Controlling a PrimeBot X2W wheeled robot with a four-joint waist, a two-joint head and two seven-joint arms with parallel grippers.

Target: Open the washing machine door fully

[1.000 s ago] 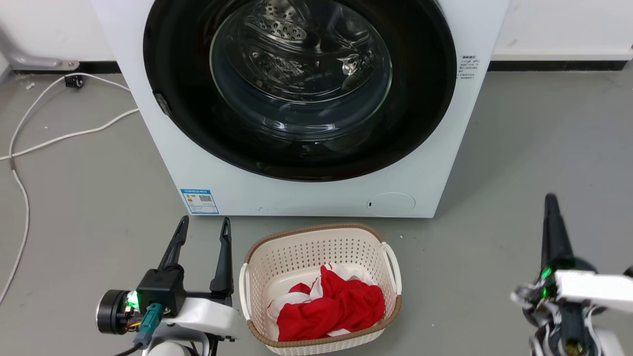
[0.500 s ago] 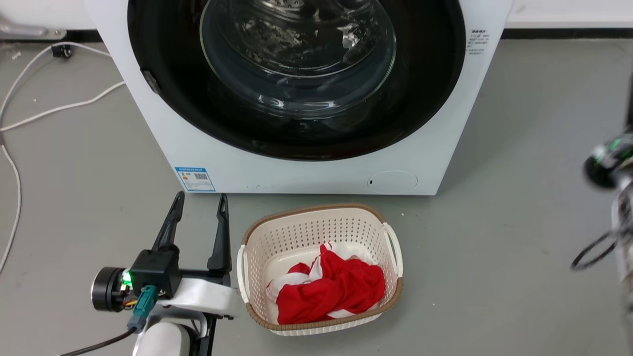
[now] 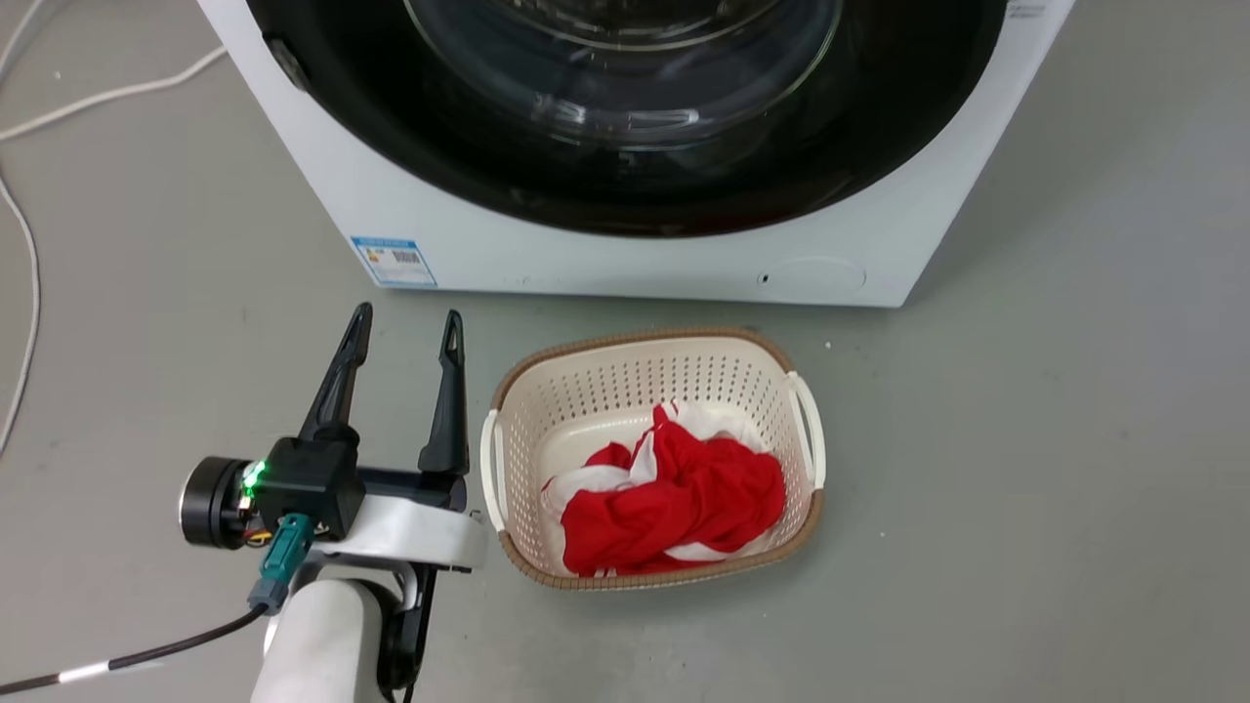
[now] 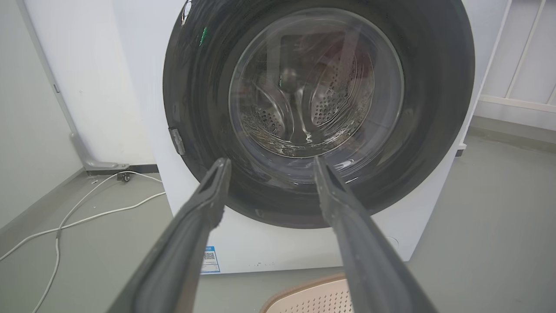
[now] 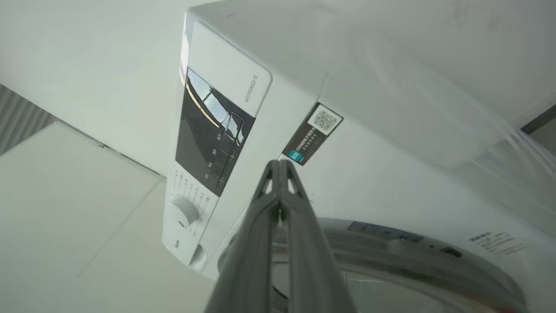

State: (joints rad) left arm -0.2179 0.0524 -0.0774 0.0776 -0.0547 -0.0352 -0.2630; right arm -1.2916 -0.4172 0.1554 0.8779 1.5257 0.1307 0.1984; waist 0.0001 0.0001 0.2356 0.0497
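The washing machine door (image 4: 317,108) is sitting shut, untouched; the left pincer (image 3: 407,314) is hovering spread, the right pincer (image 5: 279,162) pinching together, empty.

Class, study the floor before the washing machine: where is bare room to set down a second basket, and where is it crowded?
Bare floor lies right of the basket, out past the washing machine corner. Another patch sits between the white cable and the left tool. Crowded: the strip between machine and basket, and the gap between tool and basket.
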